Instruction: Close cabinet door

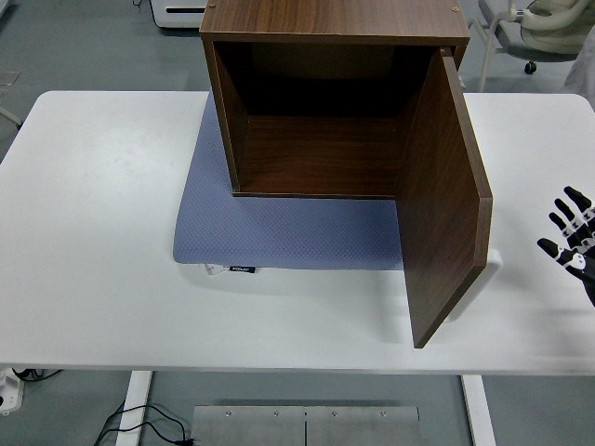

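A dark brown wooden cabinet [325, 102] stands at the back middle of the white table [93, 242], its open front facing me and its inside bare. Its door [446, 204] is hinged on the right side and swung wide open, sticking out toward the table's near edge. My right hand [569, 234] comes in at the right edge, black with white joints, fingers spread and holding nothing. It hovers to the right of the door's outer face, a short gap away. The left arm does not show.
A blue-grey mat [279, 232] lies under the cabinet and reaches forward of it. A white appliance [181, 13] and a wheeled chair [530, 28] stand beyond the table's far edge. Cables [139, 423] lie on the floor below.
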Controlling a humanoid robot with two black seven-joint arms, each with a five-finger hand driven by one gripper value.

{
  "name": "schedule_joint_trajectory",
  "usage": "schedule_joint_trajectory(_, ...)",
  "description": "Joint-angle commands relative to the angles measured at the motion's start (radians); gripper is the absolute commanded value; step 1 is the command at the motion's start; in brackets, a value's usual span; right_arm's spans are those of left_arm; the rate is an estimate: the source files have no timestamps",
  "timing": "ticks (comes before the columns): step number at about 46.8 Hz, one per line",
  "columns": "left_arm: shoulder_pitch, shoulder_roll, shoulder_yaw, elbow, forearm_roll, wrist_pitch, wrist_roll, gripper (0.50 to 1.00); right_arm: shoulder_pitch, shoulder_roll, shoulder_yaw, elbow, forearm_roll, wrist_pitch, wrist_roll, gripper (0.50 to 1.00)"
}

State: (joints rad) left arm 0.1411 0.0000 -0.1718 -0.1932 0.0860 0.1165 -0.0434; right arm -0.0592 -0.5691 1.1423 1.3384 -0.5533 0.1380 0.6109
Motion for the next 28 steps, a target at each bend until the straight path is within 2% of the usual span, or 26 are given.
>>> schedule_joint_trajectory(1, 0.000, 0.000, 0.000, 0.000, 0.000, 0.000, 0.000, 1.000, 0.001, -0.002, 0.001, 0.001, 0.000, 0.002, 0.000, 1.000)
schedule_joint_trajectory(28, 0.011, 0.000, 0.000, 0.000, 0.000, 0.002, 0.002, 1.000, 0.001, -0.002, 0.001, 0.001, 0.000, 0.002, 0.000, 1.000)
